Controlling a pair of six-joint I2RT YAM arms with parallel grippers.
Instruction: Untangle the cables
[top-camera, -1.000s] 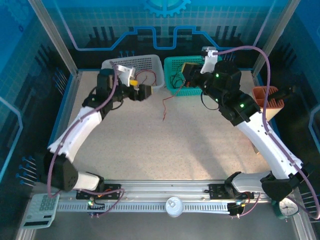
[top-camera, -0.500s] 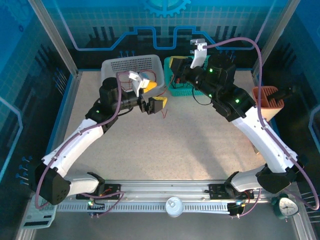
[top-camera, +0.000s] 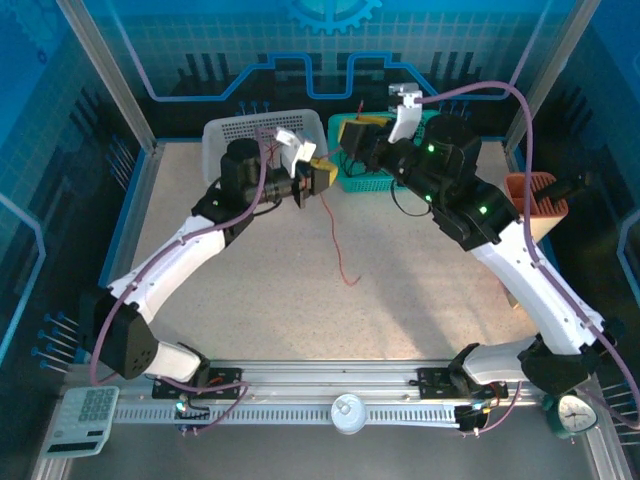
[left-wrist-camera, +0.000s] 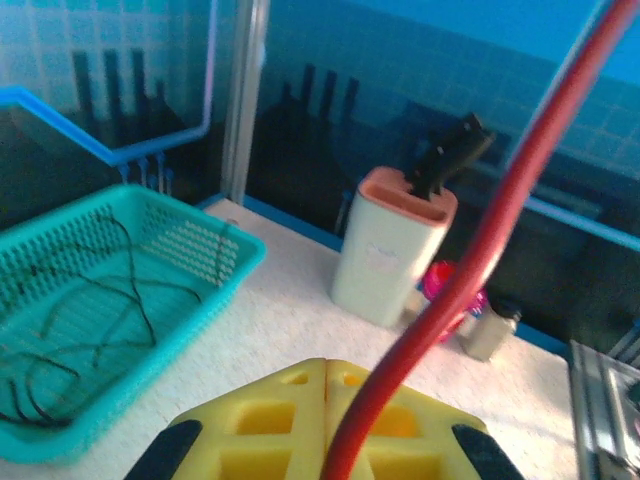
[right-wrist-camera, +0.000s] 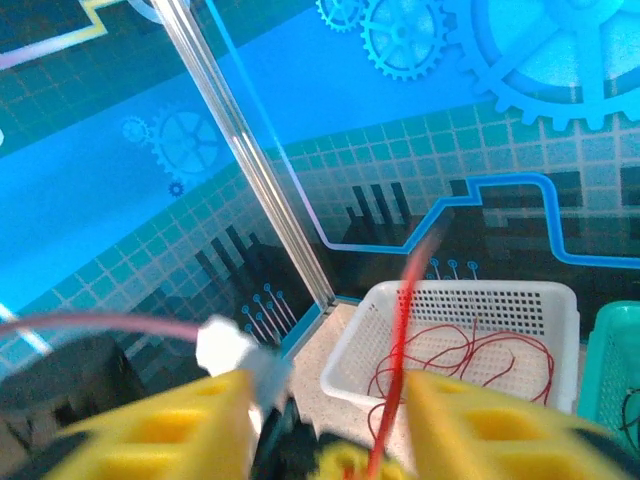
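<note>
Over by the baskets, how does your left arm stand? the operator asks.

It rises from the near left corner, I say, and slants away and to the right across the table (top-camera: 300, 300). It bends at the wrist in front of the white basket (top-camera: 245, 128). My left gripper (top-camera: 318, 178) points right, toward the teal basket (top-camera: 366, 184). Its yellow fingers (left-wrist-camera: 270, 420) are pressed together, with a red cable (left-wrist-camera: 500, 215) pinched between them.

Where does that cable go?

From above, it drops from my left gripper in a loose wavy line toward the middle of the table. I cannot tell whether its curled end touches the surface. My left wrist camera shows it running up and to the right, passing just to the right of the knife block (left-wrist-camera: 388, 262).

And your right arm?

It climbs from the near right corner and slants up and left past the knife block. My right gripper (top-camera: 352, 132) sits above the teal basket. Its fingers (right-wrist-camera: 470, 420) stand well apart and grip nothing. A red strand (right-wrist-camera: 398, 350) rises through the gap. Whether it is the same cable I cannot tell.

The other cables?

Black cables (left-wrist-camera: 133, 283) lie looped in the teal basket, and red cables (right-wrist-camera: 470, 350) lie in the white one.
</note>
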